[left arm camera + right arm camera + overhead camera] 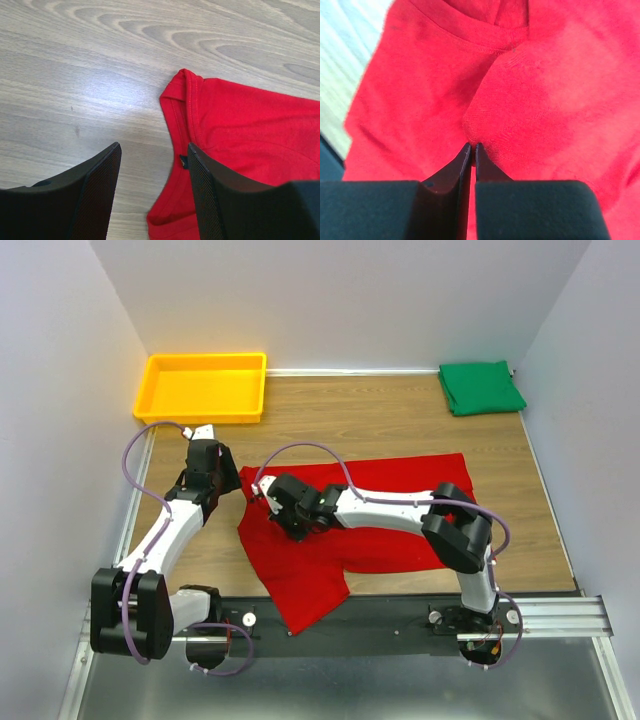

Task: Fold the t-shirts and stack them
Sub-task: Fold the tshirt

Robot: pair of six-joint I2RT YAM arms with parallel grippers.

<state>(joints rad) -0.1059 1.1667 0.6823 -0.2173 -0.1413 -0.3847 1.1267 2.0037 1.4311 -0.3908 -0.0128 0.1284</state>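
Note:
The red t-shirt point(310, 585) lies spread and partly rumpled across the middle of the wooden table. My right gripper point(268, 496) reaches over it to its left part, near the neckline. In the right wrist view the jaws point(472, 146) are pinched together on a small raised fold of the red t-shirt point(545, 90). My left gripper point(222, 468) hovers at the shirt's left edge. Its fingers point(154, 146) stand open astride the collar edge of the red t-shirt point(240, 125), with nothing gripped. The green t-shirt point(481, 387) lies folded at the back right corner.
A yellow plastic tray point(205, 360) sits at the back left against the wall. White walls close in the table on three sides. A black rail point(400, 625) carrying the arm bases runs along the near edge, and the red shirt's lower corner lies over it.

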